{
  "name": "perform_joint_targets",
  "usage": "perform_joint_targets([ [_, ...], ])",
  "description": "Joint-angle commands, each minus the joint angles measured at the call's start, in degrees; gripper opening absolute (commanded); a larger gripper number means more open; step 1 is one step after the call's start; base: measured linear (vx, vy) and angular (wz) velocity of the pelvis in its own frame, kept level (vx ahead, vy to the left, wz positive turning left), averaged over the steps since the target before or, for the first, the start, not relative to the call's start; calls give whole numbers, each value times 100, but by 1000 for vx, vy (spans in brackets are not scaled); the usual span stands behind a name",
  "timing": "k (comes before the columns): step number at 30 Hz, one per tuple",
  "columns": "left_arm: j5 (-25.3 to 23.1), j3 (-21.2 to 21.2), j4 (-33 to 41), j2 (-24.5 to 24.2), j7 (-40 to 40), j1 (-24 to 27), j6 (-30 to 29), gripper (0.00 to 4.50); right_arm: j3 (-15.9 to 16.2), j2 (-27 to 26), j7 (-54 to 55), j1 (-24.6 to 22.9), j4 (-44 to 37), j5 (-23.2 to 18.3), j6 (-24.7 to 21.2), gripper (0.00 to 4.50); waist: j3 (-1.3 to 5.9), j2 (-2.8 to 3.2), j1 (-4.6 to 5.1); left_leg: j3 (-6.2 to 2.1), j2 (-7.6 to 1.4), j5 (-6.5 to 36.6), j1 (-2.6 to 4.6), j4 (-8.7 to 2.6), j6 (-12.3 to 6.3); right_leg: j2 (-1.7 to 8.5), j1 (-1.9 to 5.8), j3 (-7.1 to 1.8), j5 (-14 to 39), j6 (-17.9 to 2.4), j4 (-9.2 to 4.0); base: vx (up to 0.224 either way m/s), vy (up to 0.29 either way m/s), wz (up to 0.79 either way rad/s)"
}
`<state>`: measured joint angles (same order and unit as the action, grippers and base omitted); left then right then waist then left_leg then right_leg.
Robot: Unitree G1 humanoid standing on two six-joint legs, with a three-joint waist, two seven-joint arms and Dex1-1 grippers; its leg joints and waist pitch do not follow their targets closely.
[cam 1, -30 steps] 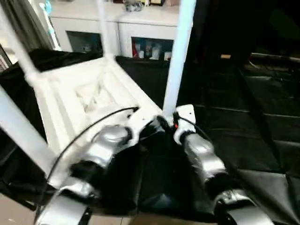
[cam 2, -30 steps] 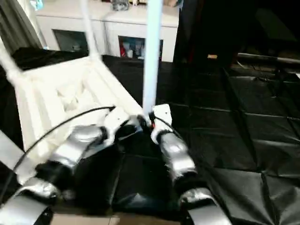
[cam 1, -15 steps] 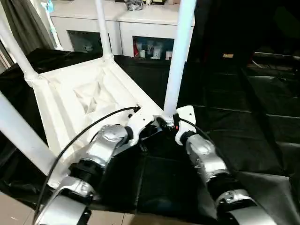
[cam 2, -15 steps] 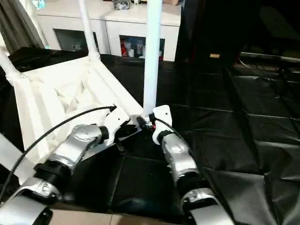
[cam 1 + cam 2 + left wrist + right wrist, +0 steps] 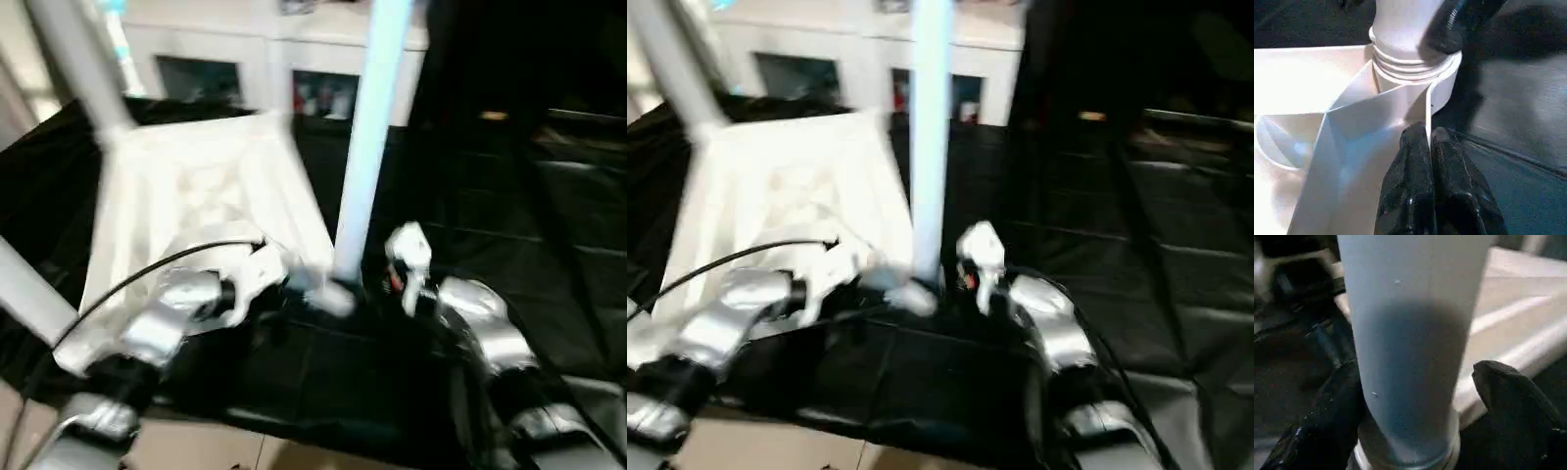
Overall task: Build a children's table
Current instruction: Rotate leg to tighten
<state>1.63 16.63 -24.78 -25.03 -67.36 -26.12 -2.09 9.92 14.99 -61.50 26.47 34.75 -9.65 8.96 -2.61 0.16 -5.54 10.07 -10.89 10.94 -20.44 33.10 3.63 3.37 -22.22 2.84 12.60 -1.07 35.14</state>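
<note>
Your left gripper [image 5: 1429, 139] pinches the thin rim of the tabletop [image 5: 196, 186] beside the corner socket [image 5: 1418, 81]. Your right gripper [image 5: 1415, 396] is spread around the upright leg [image 5: 364, 137] at frame center. The upturned children's table lies center-left on the black-sheeted table [image 5: 549, 245].

Upturned children's table [image 5: 196, 196] fills the left of the black-sheeted table [image 5: 549, 274]; its legs [image 5: 364, 147] rise as posts. Near corner crowded: left gripper [image 5: 1429, 147] pinches the rim, right gripper [image 5: 1410, 421] straddles the leg base. Open sheet to the right. White cabinet [image 5: 225, 59] closes off the back.
</note>
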Motion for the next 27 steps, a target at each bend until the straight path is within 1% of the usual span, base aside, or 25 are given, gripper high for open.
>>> perform_joint_targets([
  [1,135,206,152,-22,-408,150,-106,0,122,107,-253,-88,-117,-24,-18,370,325,-39,-5,-41,-280,620,12,-341,-539,459,264,-252,-215,-1491,-284,0,0,0],
  [2,143,207,173,-42,-441,161,-102,0,153,117,-324,-97,-126,-31,-63,370,317,-49,-4,-37,-280,683,22,-348,-510,463,255,-255,-76,-1467,-305,0,0,0],
  [4,189,192,235,-82,-506,190,-116,0,175,129,-476,-115,-177,-70,-156,370,303,-54,-11,-38,-273,757,20,-357,-457,475,258,-264,147,-1431,-329,0,0,0],
  [5,196,182,254,-96,-516,193,-104,0,218,149,-565,-117,-175,-51,-178,370,303,-53,-21,-41,-276,782,30,-361,-426,477,256,-266,234,-1411,-338,0,0,0],
  [7,179,182,251,-105,-520,190,-102,0,265,174,-630,-110,-146,1,-204,370,309,-53,-32,-42,-277,725,29,-355,-407,479,260,-270,190,-1396,-330,0,0,0],
  [8,171,180,244,-105,-514,188,-93,0,275,181,-645,-108,-124,22,-187,356,312,-61,-36,-41,-268,651,21,-351,-409,471,266,-269,102,-1390,-319,0,0,0],
  [10,177,175,255,-109,-510,190,-109,0,290,196,-686,-102,-104,39,-197,356,315,-68,-40,-42,-262,618,19,-346,-419,474,270,-266,52,-1387,-313,0,0,0],
  [11,174,175,260,-113,-505,190,-118,0,302,209,-716,-101,-96,44,-202,328,315,-60,-42,-43,-263,611,17,-343,-424,474,270,-265,44,-1391,-311,0,0,0],
  [12,170,176,259,-114,-505,187,-123,0,304,216,-720,-97,-79,51,-196,328,318,-66,-41,-42,-262,598,17,-340,-429,472,273,-263,29,-1393,-309,0,0,0],
  [14,153,172,234,-111,-500,171,-118,0,303,225,-734,-86,-48,67,-196,310,319,-66,-43,-42,-260,579,18,-337,-436,472,273,-263,15,-1396,-305,0,0,0],
  [15,146,168,224,-109,-499,164,-109,0,282,216,-709,-79,-29,66,-200,310,322,-62,-47,-43,-262,569,20,-336,-435,474,274,-262,12,-1396,-304,0,0,0],
  [16,134,159,206,-104,-498,153,-105,0,256,200,-716,-61,-14,48,-234,289,324,-64,-46,-42,-259,556,18,-333,-436,470,276,-263,-14,-1400,-300,0,0,0],
  [18,117,155,181,-98,-494,142,-96,0,245,190,-734,-47,-6,39,-254,277,325,-56,-46,-44,-261,573,20,-334,-435,463,275,-257,-46,-1414,-296,0,0,0],
  [23,95,176,182,-89,-489,138,-117,0,250,180,-774,-53,29,39,-275,266,328,-56,-50,-44,-260,578,18,-330,-425,467,279,-258,-39,-1420,-296,0,0,0],
  [27,100,199,212,-105,-538,151,-166,0,270,171,-764,-54,65,56,-285,265,336,-52,-59,-42,-255,516,19,-318,-447,462,283,-257,-151,-1437,-281,0,0,0],
])
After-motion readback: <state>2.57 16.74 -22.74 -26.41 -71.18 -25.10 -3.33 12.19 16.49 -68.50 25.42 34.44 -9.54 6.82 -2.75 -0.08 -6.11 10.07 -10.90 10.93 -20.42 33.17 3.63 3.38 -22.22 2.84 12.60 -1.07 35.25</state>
